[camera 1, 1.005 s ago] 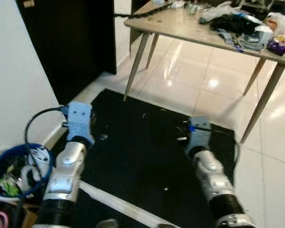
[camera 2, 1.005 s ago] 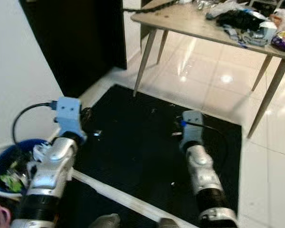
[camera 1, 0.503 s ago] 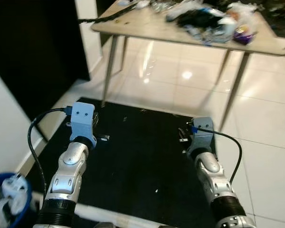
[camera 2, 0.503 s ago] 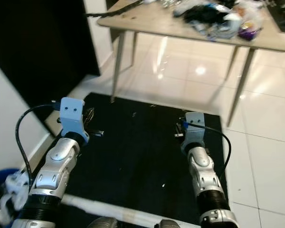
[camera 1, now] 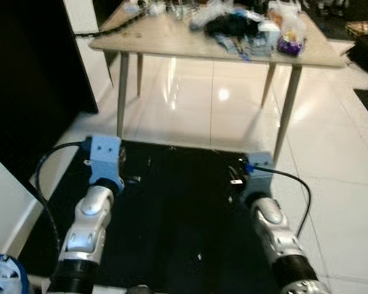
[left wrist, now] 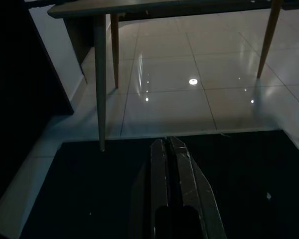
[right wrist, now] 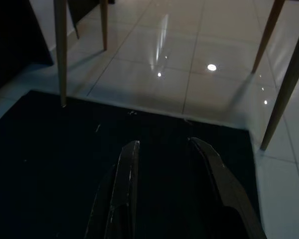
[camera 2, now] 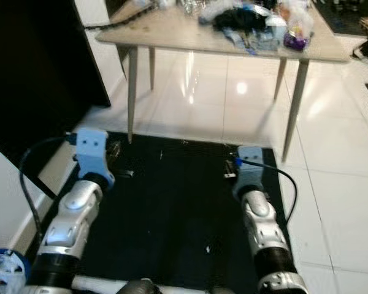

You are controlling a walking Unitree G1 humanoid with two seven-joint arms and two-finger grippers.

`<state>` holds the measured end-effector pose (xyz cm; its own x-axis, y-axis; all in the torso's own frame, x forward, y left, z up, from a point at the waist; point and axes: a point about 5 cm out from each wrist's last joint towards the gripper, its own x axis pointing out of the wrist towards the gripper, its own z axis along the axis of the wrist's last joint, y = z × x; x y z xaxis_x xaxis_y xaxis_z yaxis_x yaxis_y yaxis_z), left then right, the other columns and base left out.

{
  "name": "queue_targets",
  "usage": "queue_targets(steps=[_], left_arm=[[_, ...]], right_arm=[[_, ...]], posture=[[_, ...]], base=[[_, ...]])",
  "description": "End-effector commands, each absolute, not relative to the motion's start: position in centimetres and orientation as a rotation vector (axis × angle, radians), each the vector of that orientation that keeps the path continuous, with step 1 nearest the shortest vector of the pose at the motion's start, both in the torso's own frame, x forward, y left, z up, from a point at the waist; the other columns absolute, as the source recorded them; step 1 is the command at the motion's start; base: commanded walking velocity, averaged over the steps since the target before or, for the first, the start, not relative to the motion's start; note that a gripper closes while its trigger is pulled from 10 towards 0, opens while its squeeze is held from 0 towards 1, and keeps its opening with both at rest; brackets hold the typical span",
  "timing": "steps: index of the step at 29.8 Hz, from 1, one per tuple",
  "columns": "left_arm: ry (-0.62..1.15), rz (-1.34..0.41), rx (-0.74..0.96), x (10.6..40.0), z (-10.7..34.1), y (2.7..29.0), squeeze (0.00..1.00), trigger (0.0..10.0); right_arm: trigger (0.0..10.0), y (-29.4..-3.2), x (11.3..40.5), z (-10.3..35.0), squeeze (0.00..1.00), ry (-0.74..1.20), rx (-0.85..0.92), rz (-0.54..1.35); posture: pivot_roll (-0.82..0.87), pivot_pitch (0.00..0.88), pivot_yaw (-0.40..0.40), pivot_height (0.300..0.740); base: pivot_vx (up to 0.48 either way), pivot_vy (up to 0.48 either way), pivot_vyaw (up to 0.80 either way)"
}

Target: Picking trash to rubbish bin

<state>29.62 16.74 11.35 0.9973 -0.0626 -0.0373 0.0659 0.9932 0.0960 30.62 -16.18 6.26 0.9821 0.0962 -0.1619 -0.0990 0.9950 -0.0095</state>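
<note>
Both arms held out low over a black mat (camera 1: 178, 220) on a glossy white tiled floor (camera 1: 331, 159), facing a cluttered table (camera 1: 172, 40).

The table is pale wood on slim tapered legs, its near legs standing at the mat's far edge; its top carries a heap of trash (camera 1: 251, 27) — dark cloth, clear and white bags, a purple packet — too blurred for any writing to be read. A dark doorway or panel fills the wall on the robot's left. The blue bin (camera 2: 5, 269), with white scraps inside, sits at the lower left corner beside the left arm, well apart from the table. The left gripper (left wrist: 170, 149) has its fingers pressed together, holding nothing. The right gripper (right wrist: 164, 149) has its fingers parted, empty, above the mat.
</note>
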Motion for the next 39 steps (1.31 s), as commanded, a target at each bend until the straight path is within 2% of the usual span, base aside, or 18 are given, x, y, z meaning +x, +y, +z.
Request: queue_targets(steps=[1,39], left_arm=[[0.051,-0.062,0.095,29.48,10.94,16.84,0.00,10.0],[0.045,-0.062,0.092,29.66,11.03,16.69,0.00,10.0]], right_arm=[[10.0,-15.91,30.53,6.08,0.00,0.171,-0.018,0.105],[10.0,-16.23,30.70,6.05,0.00,0.168,-0.011,0.105]], posture=[[0.06,0.017,-0.006,0.740],[0.06,0.016,-0.010,0.740]], base=[[0.266,0.000,0.00],[0.269,0.000,0.00]])
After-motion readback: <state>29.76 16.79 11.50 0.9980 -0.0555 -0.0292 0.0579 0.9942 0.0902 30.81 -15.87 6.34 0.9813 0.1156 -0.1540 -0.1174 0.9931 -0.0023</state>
